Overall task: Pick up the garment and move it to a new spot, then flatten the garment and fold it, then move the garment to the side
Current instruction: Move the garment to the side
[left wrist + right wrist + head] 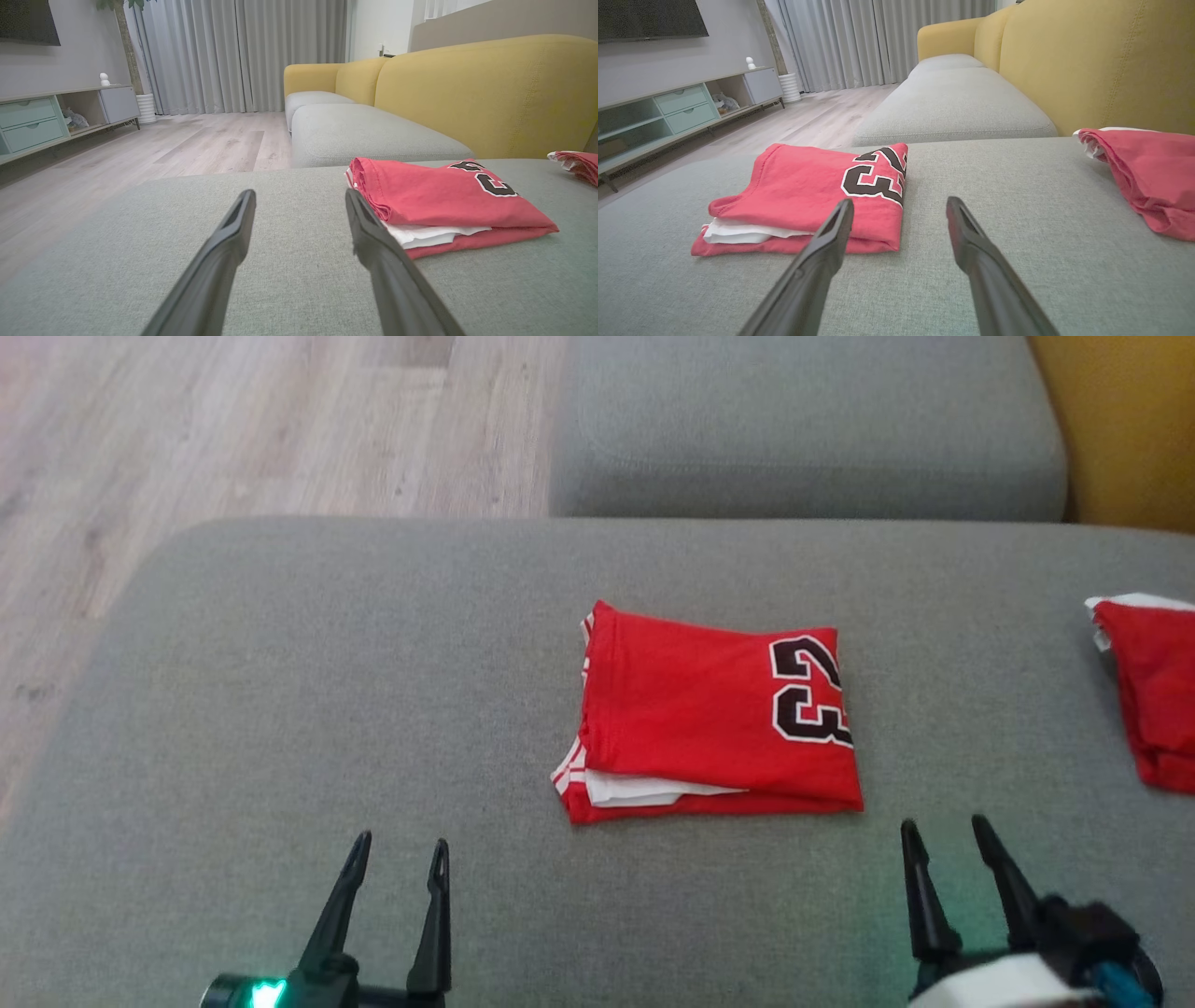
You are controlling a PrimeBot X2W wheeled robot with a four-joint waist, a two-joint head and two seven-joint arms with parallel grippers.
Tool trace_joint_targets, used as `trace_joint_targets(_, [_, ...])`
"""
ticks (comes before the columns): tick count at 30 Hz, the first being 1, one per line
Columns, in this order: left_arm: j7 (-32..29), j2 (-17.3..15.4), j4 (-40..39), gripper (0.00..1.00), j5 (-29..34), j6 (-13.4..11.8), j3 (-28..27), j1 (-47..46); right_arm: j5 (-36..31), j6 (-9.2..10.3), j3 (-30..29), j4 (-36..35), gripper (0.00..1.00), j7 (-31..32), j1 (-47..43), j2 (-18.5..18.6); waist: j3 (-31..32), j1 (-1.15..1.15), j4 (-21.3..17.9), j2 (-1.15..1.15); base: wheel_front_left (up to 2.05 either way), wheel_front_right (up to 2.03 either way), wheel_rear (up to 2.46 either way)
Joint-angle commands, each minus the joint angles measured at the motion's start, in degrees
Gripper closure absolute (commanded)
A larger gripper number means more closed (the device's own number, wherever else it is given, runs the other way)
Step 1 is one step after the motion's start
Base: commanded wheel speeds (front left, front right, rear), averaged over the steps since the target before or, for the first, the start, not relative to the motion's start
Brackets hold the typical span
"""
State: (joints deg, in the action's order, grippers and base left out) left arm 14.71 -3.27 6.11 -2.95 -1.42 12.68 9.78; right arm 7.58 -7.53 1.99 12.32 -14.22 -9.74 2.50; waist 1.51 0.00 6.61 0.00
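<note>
Garment [714,714] at centre looks folded; left gripper [401,842] and right gripper [942,821] are spread and empty below; the right one should next grasp its edge.

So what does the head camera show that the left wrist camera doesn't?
Head view's extra: the right gripper, open. Left wrist view's extra: curtains, a cabinet with drawers and a white pot. Both share the folded red shirt, a second red garment, the grey cushion and the open left gripper.
</note>
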Motion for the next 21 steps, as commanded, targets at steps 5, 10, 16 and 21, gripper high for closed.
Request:
trace_joint_targets(5, [0.3,0.4,-3.5,0.0,1.1,0.4,-0.9,-4.3,0.6,0.04,1.2,2.6,0.0,-0.8,8.4,0.4,-3.9,0.0,0.3,0.0,0.0,0.0,0.0])
trace_joint_targets(10, [0.3,0.4,-4.3,0.0,1.3,0.7,0.0,-6.8,1.4,0.04,2.6,9.4,0.0,-0.2,17.7,0.4,-8.8,0.0,0.7,0.0,0.0,0.0,0.0])
trace_joint_targets(16, [0.3,0.4,-4.0,0.0,1.5,0.9,1.0,-9.2,3.0,0.04,2.2,16.8,0.0,4.8,26.9,0.4,-12.4,0.0,1.5,0.0,0.0,0.0,0.0])
trace_joint_targets(21, [0.3,0.4,-4.0,0.0,1.3,0.5,1.8,-10.9,3.8,0.04,1.0,24.2,0.0,11.3,31.5,0.6,-14.1,0.0,1.9,0.0,0.0,0.0,0.0])
